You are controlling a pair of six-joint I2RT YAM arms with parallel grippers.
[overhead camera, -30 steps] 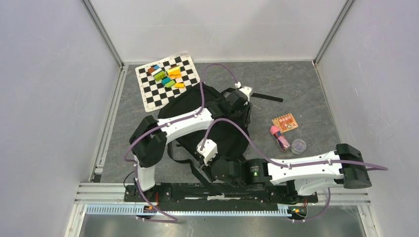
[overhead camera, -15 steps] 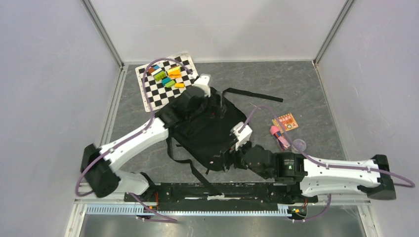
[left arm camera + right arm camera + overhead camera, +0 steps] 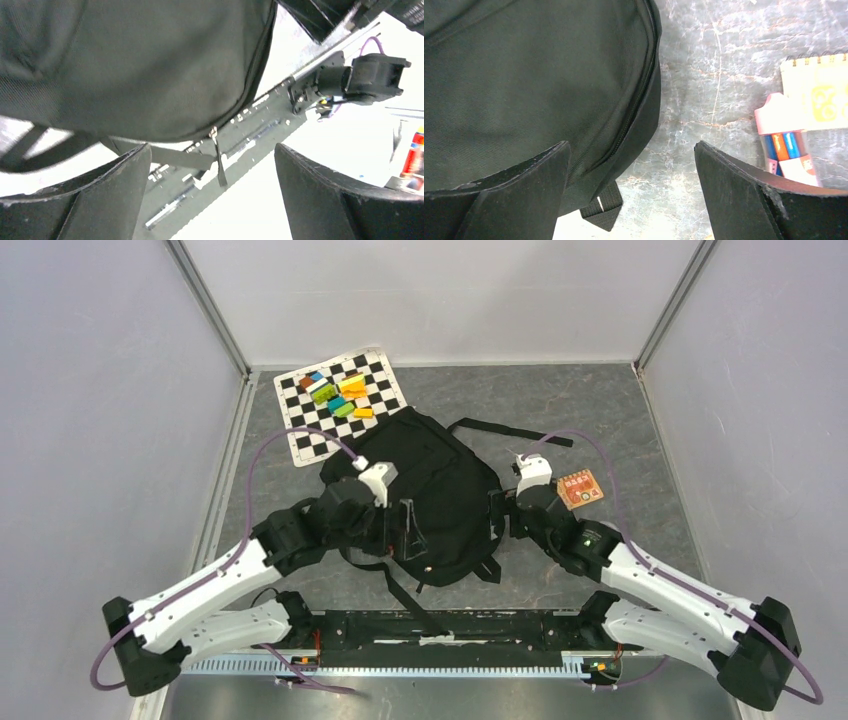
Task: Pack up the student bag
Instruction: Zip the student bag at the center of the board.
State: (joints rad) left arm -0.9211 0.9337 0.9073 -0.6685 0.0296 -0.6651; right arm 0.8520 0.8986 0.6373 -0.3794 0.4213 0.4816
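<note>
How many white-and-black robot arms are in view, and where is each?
2. The left arm extends to the left side of the large black fabric backpack; the right arm extends to its right side, near a small orange spiral notebook. None seems hidden.

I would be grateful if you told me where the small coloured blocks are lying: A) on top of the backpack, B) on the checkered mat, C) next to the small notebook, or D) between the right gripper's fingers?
B: in the top view the coloured blocks sit in a cluster on the checkered mat at the far left of the table, just beyond the backpack.
</note>
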